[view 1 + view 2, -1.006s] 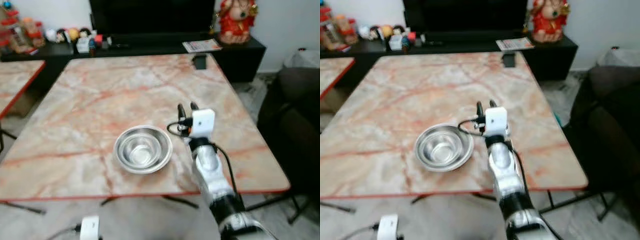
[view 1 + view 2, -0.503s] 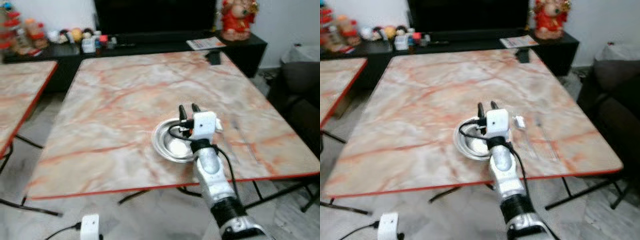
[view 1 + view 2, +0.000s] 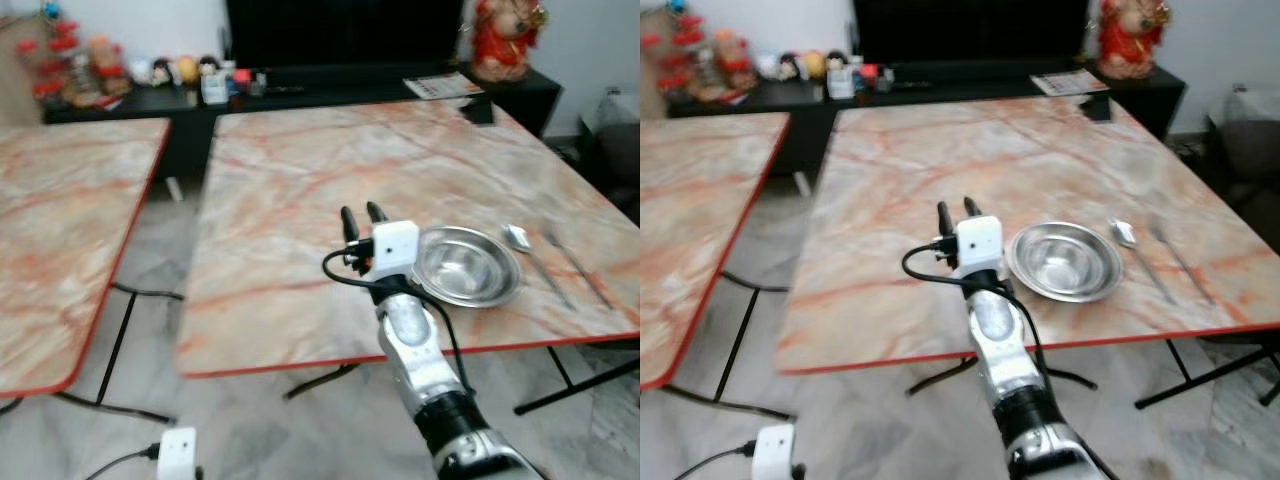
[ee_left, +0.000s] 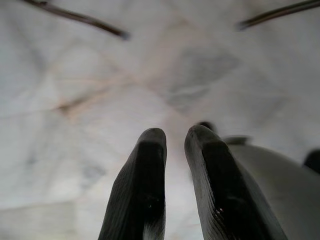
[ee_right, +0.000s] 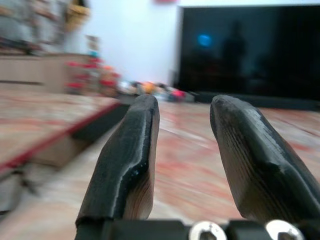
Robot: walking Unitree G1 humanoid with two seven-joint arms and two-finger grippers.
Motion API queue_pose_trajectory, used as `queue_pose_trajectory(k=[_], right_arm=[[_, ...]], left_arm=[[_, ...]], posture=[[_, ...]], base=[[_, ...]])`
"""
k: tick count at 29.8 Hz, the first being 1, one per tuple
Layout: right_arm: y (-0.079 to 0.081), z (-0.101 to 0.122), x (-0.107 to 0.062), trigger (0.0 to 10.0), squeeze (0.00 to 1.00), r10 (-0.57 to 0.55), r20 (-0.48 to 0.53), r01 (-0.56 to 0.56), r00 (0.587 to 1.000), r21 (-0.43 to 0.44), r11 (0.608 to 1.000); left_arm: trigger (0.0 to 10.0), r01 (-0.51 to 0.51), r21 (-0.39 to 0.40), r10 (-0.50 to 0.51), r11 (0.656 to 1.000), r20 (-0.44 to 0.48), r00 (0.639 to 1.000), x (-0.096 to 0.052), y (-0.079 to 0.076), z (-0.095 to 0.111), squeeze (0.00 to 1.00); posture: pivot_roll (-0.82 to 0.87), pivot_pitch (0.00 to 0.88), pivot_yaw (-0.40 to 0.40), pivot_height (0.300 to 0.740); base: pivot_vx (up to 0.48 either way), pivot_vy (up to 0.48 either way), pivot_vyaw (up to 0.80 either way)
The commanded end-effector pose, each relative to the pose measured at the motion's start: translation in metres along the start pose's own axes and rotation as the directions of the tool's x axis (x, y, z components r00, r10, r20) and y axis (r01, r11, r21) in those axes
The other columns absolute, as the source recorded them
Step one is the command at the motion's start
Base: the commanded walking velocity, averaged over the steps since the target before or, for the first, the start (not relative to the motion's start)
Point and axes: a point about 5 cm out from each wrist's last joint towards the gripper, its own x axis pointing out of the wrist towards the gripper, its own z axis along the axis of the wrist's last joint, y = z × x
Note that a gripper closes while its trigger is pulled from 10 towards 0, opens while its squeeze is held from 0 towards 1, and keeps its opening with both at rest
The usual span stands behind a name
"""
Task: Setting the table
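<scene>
Looking down from the head camera, I see my right gripper (image 3: 359,212) raised over the near part of the marble table (image 3: 300,190), its two black fingers pointing to the far side with a narrow gap and nothing between them. The steel bowl (image 3: 466,265) stands just to the right of the gripper, apart from it, near the table's front edge. Right of the bowl lie a spoon (image 3: 517,237) and one other thin piece of cutlery (image 3: 560,266); it is blurred, so I cannot tell what kind it is. A second table (image 3: 70,240) is on the left, cut off by the frame. My left gripper (image 4: 175,145) hangs low over the pale floor (image 4: 75,100), fingers close together and holding nothing. At the far wall is a dark cabinet (image 3: 130,100) with small figures I cannot make out.
</scene>
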Motion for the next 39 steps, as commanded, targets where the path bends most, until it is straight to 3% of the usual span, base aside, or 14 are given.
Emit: queue_pose_trajectory(k=[1, 16, 28, 34, 39], right_arm=[[-0.009, 0.000, -0.001, 10.0, 0.00, 0.001, -0.003, -0.001, 1.000, -0.024, 1.000], [0.000, -0.008, -0.010, 10.0, 0.00, 0.078, -0.035, -0.079, 0.996, -0.020, 0.997], [-0.006, -0.022, -0.022, 10.0, 0.00, 0.077, -0.088, -0.080, 0.993, -0.030, 0.996], [-0.015, -0.026, -0.030, 10.0, 0.00, 0.052, -0.100, -0.056, 0.994, -0.039, 0.998], [-0.032, -0.036, -0.049, 10.0, 0.00, 0.006, -0.141, -0.021, 0.990, -0.100, 0.995]], left_arm=[[10.0, 0.004, -0.010, -0.004, 1.000, 0.007, 1.000, 0.000, -0.006, 0.001, 0.00], [10.0, 0.000, -0.012, 0.000, 1.000, -0.006, 1.000, -0.001, -0.005, -0.005, 0.00], [10.0, -0.007, -0.007, 0.007, 1.000, -0.010, 1.000, -0.002, 0.000, -0.006, 0.00], [10.0, -0.007, -0.009, 0.007, 1.000, -0.007, 1.000, -0.001, -0.001, -0.005, 0.00], [10.0, -0.017, -0.024, 0.017, 1.000, -0.005, 1.000, -0.001, 0.000, -0.005, 0.00]], posture=[[0.00, 0.000, 0.007, 0.740], [0.01, 0.000, -0.006, 0.740], [0.01, 0.000, -0.003, 0.740], [0.01, 0.000, -0.011, 0.740], [0.00, 0.000, -0.015, 0.740]], base=[[0.000, 0.480, 0.00], [0.000, 0.480, 0.00], [0.000, 0.480, 0.00], [0.000, 0.480, 0.00], [0.000, 0.480, 0.00]])
